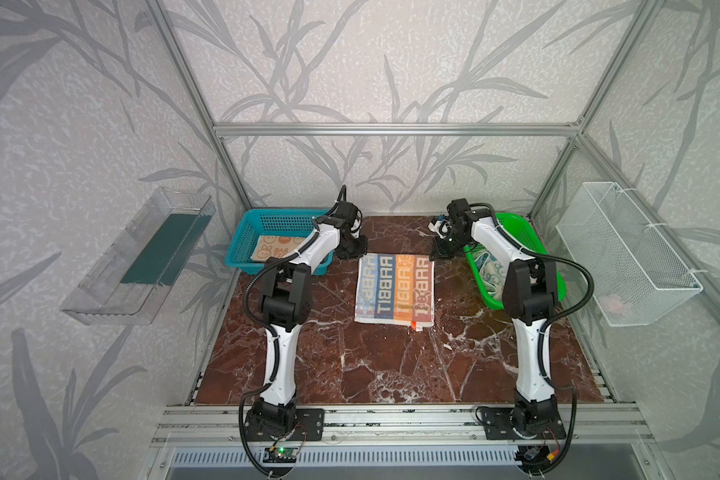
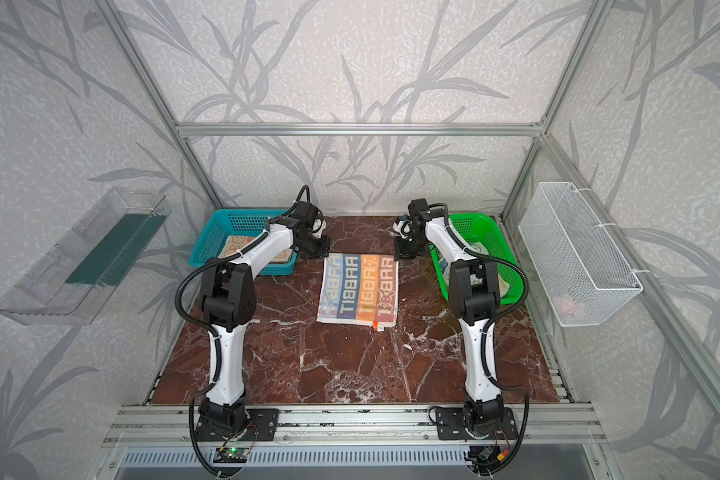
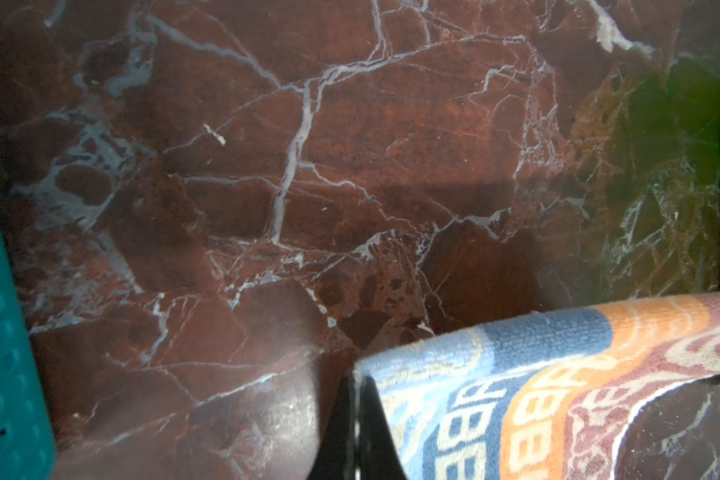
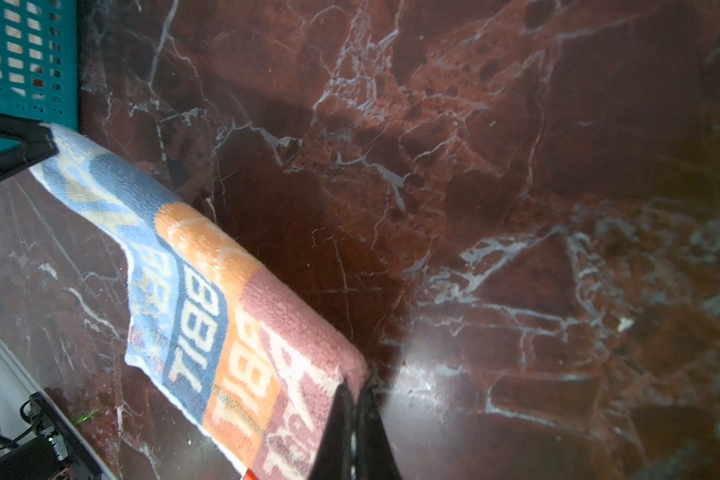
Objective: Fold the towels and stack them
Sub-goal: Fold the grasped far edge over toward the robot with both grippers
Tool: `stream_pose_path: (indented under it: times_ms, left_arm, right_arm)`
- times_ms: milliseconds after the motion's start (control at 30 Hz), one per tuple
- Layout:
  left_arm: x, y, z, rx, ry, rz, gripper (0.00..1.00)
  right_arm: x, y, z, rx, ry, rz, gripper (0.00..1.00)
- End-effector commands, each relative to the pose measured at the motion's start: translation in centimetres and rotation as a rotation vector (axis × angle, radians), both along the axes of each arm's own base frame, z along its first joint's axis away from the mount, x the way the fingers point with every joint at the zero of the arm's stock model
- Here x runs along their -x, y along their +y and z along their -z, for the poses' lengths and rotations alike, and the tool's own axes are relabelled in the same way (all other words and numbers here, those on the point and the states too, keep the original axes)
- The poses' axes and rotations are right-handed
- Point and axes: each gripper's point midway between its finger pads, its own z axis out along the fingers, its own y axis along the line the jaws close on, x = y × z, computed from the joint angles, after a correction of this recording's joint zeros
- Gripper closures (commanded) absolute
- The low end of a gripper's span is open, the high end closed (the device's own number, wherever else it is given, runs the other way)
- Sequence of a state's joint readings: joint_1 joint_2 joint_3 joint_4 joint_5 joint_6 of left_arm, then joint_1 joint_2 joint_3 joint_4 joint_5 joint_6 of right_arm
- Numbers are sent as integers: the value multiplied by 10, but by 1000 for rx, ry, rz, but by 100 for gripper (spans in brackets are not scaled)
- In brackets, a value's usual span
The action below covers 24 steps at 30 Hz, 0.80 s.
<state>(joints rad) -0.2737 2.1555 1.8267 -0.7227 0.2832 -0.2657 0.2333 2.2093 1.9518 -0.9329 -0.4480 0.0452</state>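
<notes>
A striped towel (image 1: 393, 289) (image 2: 358, 289) with "RABBIT" bands lies spread on the marble table (image 1: 391, 365). My left gripper (image 1: 356, 249) (image 2: 319, 249) (image 3: 356, 374) is shut on its far left corner. My right gripper (image 1: 439, 251) (image 2: 404, 253) (image 4: 356, 382) is shut on its far right corner. In both wrist views the far edge of the towel (image 3: 537, 395) (image 4: 208, 299) hangs lifted off the marble between the two grips. A folded peach towel (image 1: 275, 247) lies in the blue basket (image 1: 242, 245). A crumpled cream-and-blue towel (image 1: 489, 266) sits in the green basket (image 1: 553, 286).
The blue basket stands at the back left beside my left arm, the green one at the back right under my right arm. A clear tray (image 1: 138, 257) hangs on the left wall and a white wire basket (image 1: 624, 253) on the right wall.
</notes>
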Motion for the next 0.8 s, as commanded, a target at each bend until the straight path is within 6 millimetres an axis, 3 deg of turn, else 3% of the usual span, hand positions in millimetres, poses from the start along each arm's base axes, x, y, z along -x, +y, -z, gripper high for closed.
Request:
stream_pose_path:
  times_ms: [0, 133, 333, 567, 767]
  left_arm:
    - [10, 6, -23, 14, -35, -13, 100]
    - [28, 9, -28, 30, -37, -23, 100]
    - [66, 8, -25, 63, -30, -38, 100]
    - [115, 11, 8, 84, 28, -91, 100]
    - [134, 19, 32, 71, 58, -115, 100]
  right_arm:
    - [14, -3, -19, -22, -8, 21, 100]
    - [37, -5, -22, -47, 6, 39, 100]
    - [81, -6, -11, -58, 51, 45, 100]
    - [132, -2, 15, -42, 112, 29, 100]
    - [161, 4, 45, -19, 174, 26, 100]
